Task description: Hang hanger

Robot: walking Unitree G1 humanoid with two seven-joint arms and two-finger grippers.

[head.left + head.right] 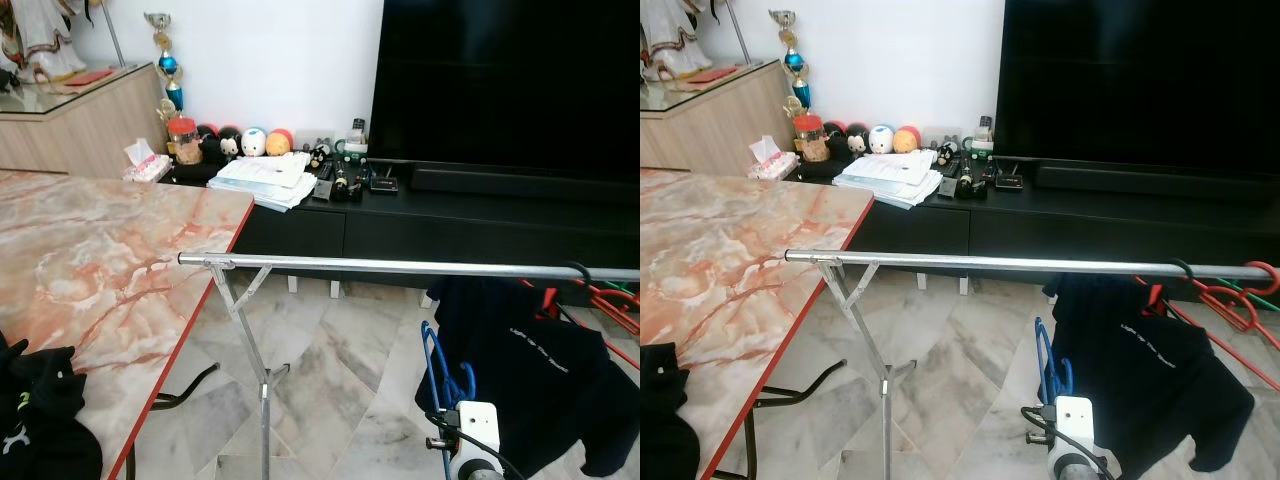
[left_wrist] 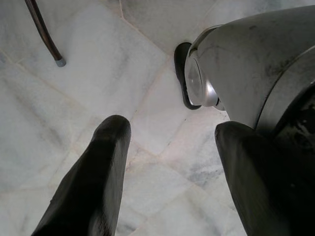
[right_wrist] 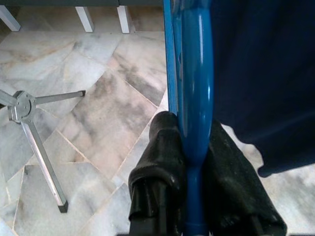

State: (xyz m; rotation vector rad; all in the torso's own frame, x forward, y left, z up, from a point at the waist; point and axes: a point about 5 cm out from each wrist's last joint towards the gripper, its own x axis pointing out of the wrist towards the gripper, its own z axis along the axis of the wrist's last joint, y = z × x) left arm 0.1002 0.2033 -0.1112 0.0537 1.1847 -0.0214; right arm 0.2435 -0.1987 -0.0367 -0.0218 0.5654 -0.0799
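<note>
Right gripper (image 3: 194,147): fingers clamped on blue hanger (image 3: 196,78), held low, below the metal rail (image 1: 400,266); hook partly cut off in the wrist view. Dark shirt (image 1: 530,380) hangs on the rail just beside it. Left gripper (image 2: 167,167): fingers apart, over marble floor (image 2: 98,73). Red hangers (image 1: 1230,295) at rail's far end, partly cut off.

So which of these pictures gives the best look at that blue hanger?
The right wrist view: the blue hanger runs up the picture, clamped between the right gripper jaws, beside the dark shirt. Both eye views show its blue loops low down, below the rail, partly hidden by the right gripper. The left wrist view shows floor.
</note>
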